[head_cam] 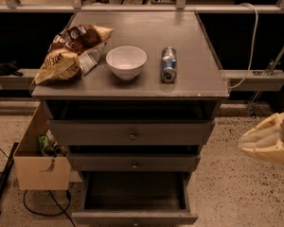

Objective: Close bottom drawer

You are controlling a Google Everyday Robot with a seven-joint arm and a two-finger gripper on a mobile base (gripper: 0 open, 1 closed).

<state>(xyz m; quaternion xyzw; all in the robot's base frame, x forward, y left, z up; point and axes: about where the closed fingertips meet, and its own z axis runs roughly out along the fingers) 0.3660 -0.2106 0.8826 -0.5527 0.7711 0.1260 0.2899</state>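
The bottom drawer (pixel 135 216) of the grey cabinet is pulled out towards me, and its dark box interior (pixel 135 190) shows. Its front panel sits at the bottom edge of the camera view. The middle drawer (pixel 132 163) and the top drawer (pixel 131 133) are pushed in further. My gripper (pixel 267 141) is at the right edge of the view, a pale cream shape, well to the right of the cabinet and level with the upper drawers. It touches nothing.
On the cabinet top (pixel 189 41) lie a chip bag (pixel 68 53), a white bowl (pixel 126 62) and a can (pixel 168 64) on its side. A cardboard box (pixel 40 162) stands on the floor at the left, with a black cable beside it. A white cable (pixel 251 37) hangs at the right.
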